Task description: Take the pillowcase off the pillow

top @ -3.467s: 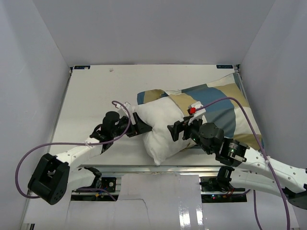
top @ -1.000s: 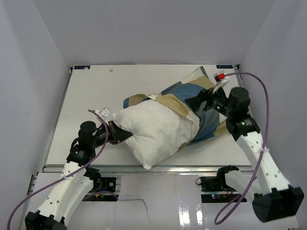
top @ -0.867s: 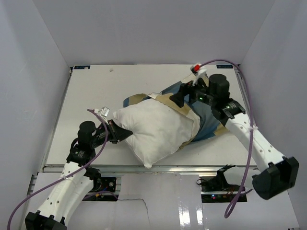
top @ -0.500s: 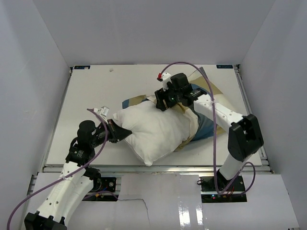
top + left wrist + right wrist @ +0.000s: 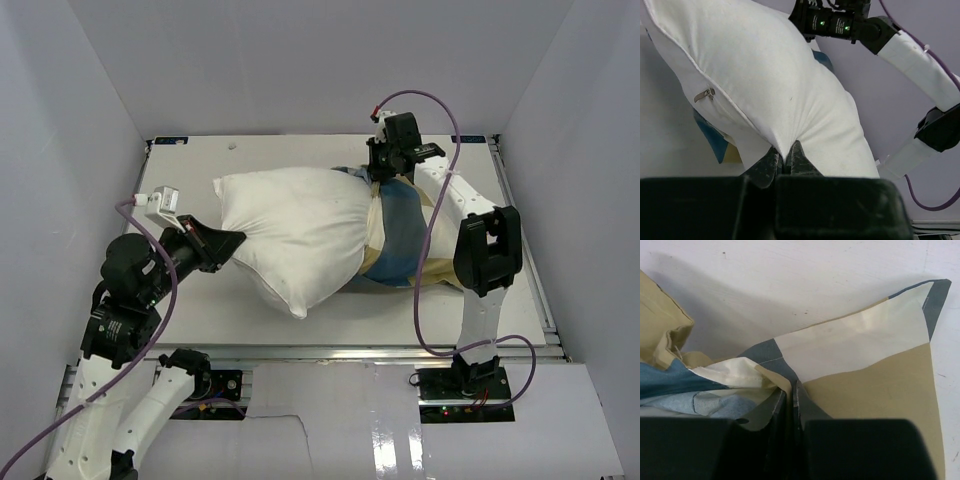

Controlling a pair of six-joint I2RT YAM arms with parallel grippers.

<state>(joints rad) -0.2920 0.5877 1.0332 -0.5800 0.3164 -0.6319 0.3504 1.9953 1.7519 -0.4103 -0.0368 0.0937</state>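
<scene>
The plump white pillow [image 5: 300,225] lies mid-table, its left end lifted; only its right end sits inside the blue, tan and cream pillowcase [image 5: 405,225]. My left gripper [image 5: 235,240] is shut on the pillow's left edge. In the left wrist view the white pillow [image 5: 780,75] is pinched where it folds, between the tips of the left gripper [image 5: 785,156], and a zip pull [image 5: 705,94] shows on its seam. My right gripper [image 5: 378,175] is at the pillowcase's far edge. In the right wrist view the right gripper [image 5: 791,390] is shut on a fold of the pillowcase [image 5: 865,365].
The white table [image 5: 190,180] is boxed in by grey walls on three sides. The right arm [image 5: 470,215] stretches along the table's right side over the pillowcase. Purple cables [image 5: 440,300] loop from both arms. The table's front rail [image 5: 320,352] runs just behind the arm bases.
The left gripper has lifted and dragged the pillow to the left and back, baring more of it. The right gripper moved back and shut on the pillowcase's far edge.
</scene>
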